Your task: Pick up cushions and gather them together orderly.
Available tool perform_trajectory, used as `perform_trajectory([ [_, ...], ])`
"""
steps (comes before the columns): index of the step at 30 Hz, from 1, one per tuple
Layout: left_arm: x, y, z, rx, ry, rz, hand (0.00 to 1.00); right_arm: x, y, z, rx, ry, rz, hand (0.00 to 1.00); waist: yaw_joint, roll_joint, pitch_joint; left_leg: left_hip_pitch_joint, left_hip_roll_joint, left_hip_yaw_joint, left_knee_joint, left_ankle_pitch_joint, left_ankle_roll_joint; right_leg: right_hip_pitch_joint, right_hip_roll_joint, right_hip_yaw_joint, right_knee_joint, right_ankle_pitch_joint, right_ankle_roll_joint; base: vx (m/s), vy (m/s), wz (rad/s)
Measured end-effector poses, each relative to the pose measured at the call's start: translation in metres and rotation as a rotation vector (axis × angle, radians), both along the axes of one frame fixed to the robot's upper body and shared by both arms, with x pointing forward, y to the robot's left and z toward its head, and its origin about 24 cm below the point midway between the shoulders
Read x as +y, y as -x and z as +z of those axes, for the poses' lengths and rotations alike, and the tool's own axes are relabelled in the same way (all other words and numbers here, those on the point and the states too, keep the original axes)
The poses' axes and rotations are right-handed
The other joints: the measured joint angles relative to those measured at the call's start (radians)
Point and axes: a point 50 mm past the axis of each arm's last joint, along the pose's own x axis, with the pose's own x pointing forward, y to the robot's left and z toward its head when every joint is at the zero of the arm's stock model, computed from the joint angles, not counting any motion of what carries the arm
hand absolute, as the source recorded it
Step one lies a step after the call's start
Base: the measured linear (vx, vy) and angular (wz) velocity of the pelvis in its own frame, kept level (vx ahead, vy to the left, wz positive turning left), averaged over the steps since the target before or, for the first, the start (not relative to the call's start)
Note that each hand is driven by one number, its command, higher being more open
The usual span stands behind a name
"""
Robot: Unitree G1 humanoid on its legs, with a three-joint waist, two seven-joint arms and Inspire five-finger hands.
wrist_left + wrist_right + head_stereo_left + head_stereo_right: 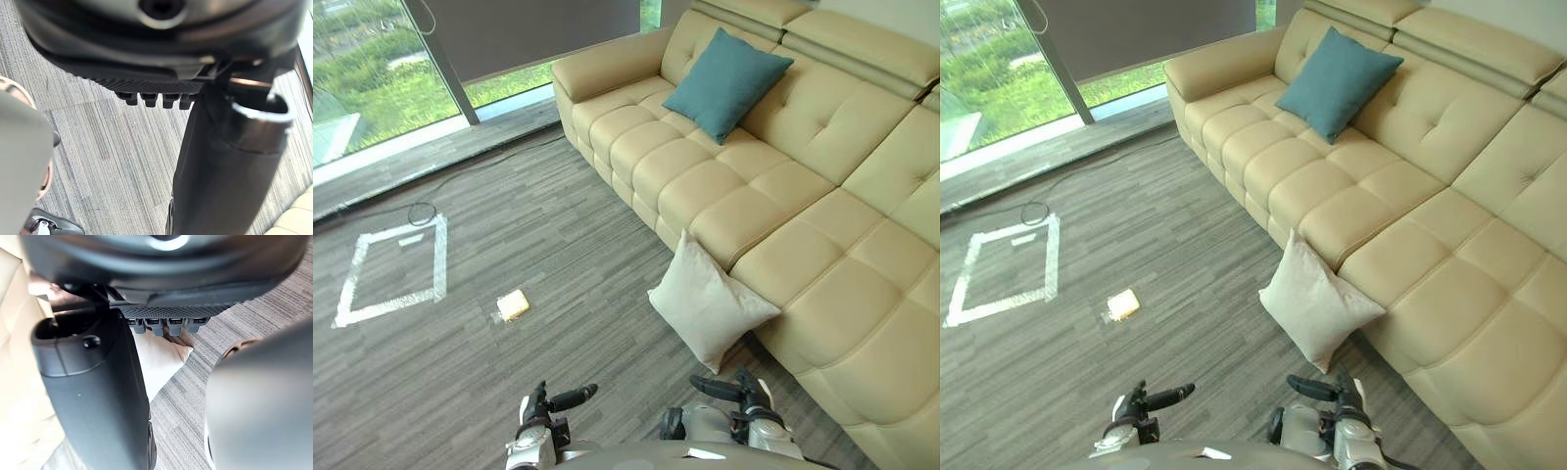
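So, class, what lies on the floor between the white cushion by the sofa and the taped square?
One small tan object, on bare carpet between the white cushion and the taped square, as both eye views show.

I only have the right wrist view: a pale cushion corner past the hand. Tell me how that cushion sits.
Observer: The cream cushion stands on the floor, leaning against the front of the sofa, just ahead of the right hand.
Operator: Name any other cushion.
Observer: One teal cushion sits on the sofa seat at the far end, propped against the backrest.
Operator: Report the left hand.
Observer: The left hand hangs over the floor, holding nothing.
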Motion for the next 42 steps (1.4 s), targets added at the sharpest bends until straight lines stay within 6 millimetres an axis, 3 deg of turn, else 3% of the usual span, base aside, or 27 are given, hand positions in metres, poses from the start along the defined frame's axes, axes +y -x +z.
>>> perform_trajectory([
  [1,0.001,-0.002,0.001,-0.005,-0.007,-0.003,1.0,0.0,0.0,0.0,-0.001,0.0,0.0,1.0,-0.001,-0.004,0.013,-0.065,0.045,-0.044,0.166,0.014,-0.011,0.042,0.012,-0.001,-0.03,-0.003,-0.004,0.25,-0.153,-0.04],
  [2,0.003,-0.004,0.003,-0.024,-0.009,0.014,1.0,0.002,0.002,-0.001,0.005,-0.002,0.006,1.0,0.001,-0.004,0.017,-0.122,0.084,-0.084,0.327,-0.011,-0.015,0.097,0.028,0.007,-0.066,-0.009,-0.013,0.23,-0.123,-0.12],
  [4,0.005,-0.006,0.005,-0.043,-0.016,0.025,1.0,0.005,0.002,-0.001,0.01,-0.004,0.034,1.0,0.005,-0.012,0.019,-0.171,0.093,-0.113,0.411,-0.043,-0.018,0.141,0.038,0.029,-0.086,-0.019,-0.014,0.17,-0.029,-0.37],
  [8,0.006,-0.009,0.008,-0.065,-0.022,0.029,1.0,0.007,0.004,-0.002,0.02,-0.009,0.036,1.0,0.015,-0.018,0.02,-0.233,0.078,-0.155,0.263,-0.066,-0.003,0.173,0.052,0.107,-0.107,-0.023,-0.006,0.12,0.094,-0.68],
  [10,0.008,-0.012,0.009,-0.076,-0.027,0.035,1.0,0.008,0.004,-0.003,0.026,-0.007,0.026,1.0,0.027,-0.03,0.021,-0.289,0.013,-0.299,0.127,-0.066,-0.007,0.173,0.043,0.177,-0.115,-0.025,0.011,0.15,0.162,-0.89],
  [12,0.008,-0.012,0.009,-0.082,-0.03,0.04,1.0,0.008,0.007,-0.005,0.043,-0.006,0.025,1.0,0.032,-0.034,0.018,-0.308,-0.052,-0.425,0.007,-0.054,-0.014,0.172,0.03,0.254,-0.116,-0.035,0.052,0.18,0.239,-1.01],
  [14,0.004,-0.008,0.007,-0.067,-0.022,0.05,1.0,0.004,0.008,-0.005,0.046,0.003,0.031,1.0,0.033,-0.011,0.005,-0.292,-0.047,-0.432,-0.071,-0.008,0.008,0.168,0.048,0.323,-0.108,-0.052,0.089,0.24,0.366,-1.07],
  [15,0.004,-0.007,0.006,-0.061,-0.014,0.062,1.0,0.004,0.01,-0.005,0.052,0.004,0.03,1.0,0.035,-0.003,-0.002,-0.281,-0.04,-0.423,-0.065,0.038,-0.017,0.166,0.052,0.359,-0.098,-0.059,0.101,0.29,0.434,-1.26],
  [16,0.012,-0.002,0.005,-0.047,-0.028,0.085,1.0,0.011,0.015,-0.008,0.072,-0.015,0.026,1.0,0.039,-0.034,-0.032,-0.27,-0.052,-0.35,-0.056,0.011,-0.008,0.147,0.029,0.413,-0.091,-0.064,0.122,0.25,0.357,-1.15],
  [18,0.02,0.001,0.005,-0.032,-0.049,0.086,1.0,0.02,0.02,-0.01,0.083,-0.043,0.025,1.0,0.039,-0.071,-0.062,-0.263,-0.061,-0.284,-0.054,-0.006,0.008,0.126,0.001,0.438,-0.098,-0.052,0.148,0.21,0.259,-1.01],
  [20,0.022,0.001,0.005,-0.021,-0.052,0.083,1.0,0.023,0.02,-0.011,0.086,-0.053,0.023,1.0,0.042,-0.081,-0.066,-0.224,-0.064,-0.223,-0.077,-0.012,0.019,0.107,-0.018,0.417,-0.08,-0.023,0.186,0.19,0.235,-0.83],
  [21,0.021,0.003,0.004,-0.011,-0.05,0.084,1.0,0.023,0.02,-0.01,0.084,-0.054,0.025,1.0,0.045,-0.078,-0.064,-0.189,-0.064,-0.188,-0.101,-0.014,0.023,0.095,-0.027,0.39,-0.048,-0.014,0.187,0.13,0.158,-0.96],
  [23,0.018,0.007,0.001,0.012,-0.042,0.086,1.0,0.019,0.019,-0.009,0.076,-0.042,0.029,1.0,0.046,-0.062,-0.06,-0.083,-0.063,-0.1,-0.182,-0.014,0.023,0.067,-0.078,0.182,0.042,-0.009,0.179,0.1,0.098,-1.04],
  [25,0.016,0.008,0.0,0.013,-0.035,0.08,1.0,0.016,0.019,-0.009,0.071,-0.035,0.033,1.0,0.046,-0.056,-0.062,-0.046,-0.063,-0.053,-0.222,-0.012,0.02,0.068,-0.098,0.053,0.029,-0.018,0.163,0.08,-0.021,-0.74],
  [27,0.012,0.008,-0.001,0.026,-0.027,0.061,1.0,0.013,0.013,-0.008,0.064,-0.026,0.043,1.0,0.046,-0.045,-0.062,-0.02,-0.066,-0.006,-0.281,0.011,-0.005,0.067,-0.093,-0.013,-0.012,-0.019,0.154,0.12,-0.088,-0.8],
  [28,0.007,0.007,-0.003,0.036,-0.016,0.021,1.0,0.008,0.009,-0.008,0.066,-0.015,0.043,1.0,0.027,-0.027,-0.052,0.003,-0.067,0.01,-0.331,0.035,-0.01,0.051,-0.089,-0.037,0.011,-0.015,0.147,0.08,-0.085,-0.55],
  [29,0.004,0.008,-0.003,0.041,-0.011,-0.001,1.0,0.002,0.007,-0.007,0.067,-0.005,0.035,1.0,0.012,-0.014,-0.044,0.024,-0.067,0.014,-0.356,0.054,-0.006,0.039,-0.094,-0.051,0.056,-0.012,0.135,0.09,-0.102,-0.31],
  [30,0.0,0.007,-0.004,0.041,-0.003,-0.009,1.0,-0.004,0.003,-0.005,0.059,0.01,0.036,1.0,-0.001,-0.004,-0.036,0.04,-0.057,0.014,-0.36,0.069,-0.008,0.012,-0.098,-0.054,0.136,0.0,0.08,0.06,-0.105,-0.17],
  [31,-0.002,0.005,-0.004,0.037,0.003,-0.011,1.0,-0.007,0.001,-0.003,0.044,0.017,0.029,1.0,0.0,0.01,-0.026,0.053,-0.04,0.015,-0.355,0.071,-0.008,-0.016,-0.089,-0.057,0.182,-0.021,0.067,0.05,-0.123,-0.23],
  [32,0.002,0.009,-0.004,0.039,-0.003,0.002,1.0,0.0,0.004,-0.005,0.041,0.007,0.04,1.0,0.005,-0.009,-0.045,0.06,-0.047,0.023,-0.351,0.078,-0.021,0.009,-0.074,-0.064,0.017,-0.01,0.066,0.07,-0.195,-0.26],
  [34,0.0,0.006,-0.003,0.034,0.004,0.001,1.0,0.002,0.005,-0.005,0.042,-0.003,0.038,1.0,0.005,-0.001,-0.047,0.062,-0.023,0.022,-0.342,0.077,-0.027,0.032,-0.045,-0.067,-0.019,-0.022,0.065,0.09,-0.225,-0.18],
  [37,0.0,0.003,-0.002,0.017,0.01,0.011,1.0,-0.001,0.008,-0.006,0.048,-0.003,-0.011,1.0,0.003,0.0,-0.028,-0.001,0.047,0.006,-0.114,0.081,-0.034,0.102,-0.016,-0.066,-0.086,-0.021,0.052,0.14,-0.296,-0.09],
  [39,0.003,0.001,0.001,-0.016,0.005,0.042,1.0,-0.001,0.009,-0.006,0.051,0.005,-0.015,1.0,0.01,-0.004,-0.009,-0.121,0.116,-0.087,0.211,0.011,-0.05,0.175,0.001,-0.046,-0.13,-0.026,0.038,0.11,-0.161,-0.24],
  [42,0.003,-0.001,0.003,-0.039,0.001,0.055,1.0,0.002,0.011,-0.006,0.055,-0.004,-0.017,1.0,0.019,-0.004,-0.009,-0.192,0.105,-0.125,0.235,-0.044,-0.043,0.201,0.004,0.0,-0.146,-0.027,0.038,0.07,0.019,-0.48],
])
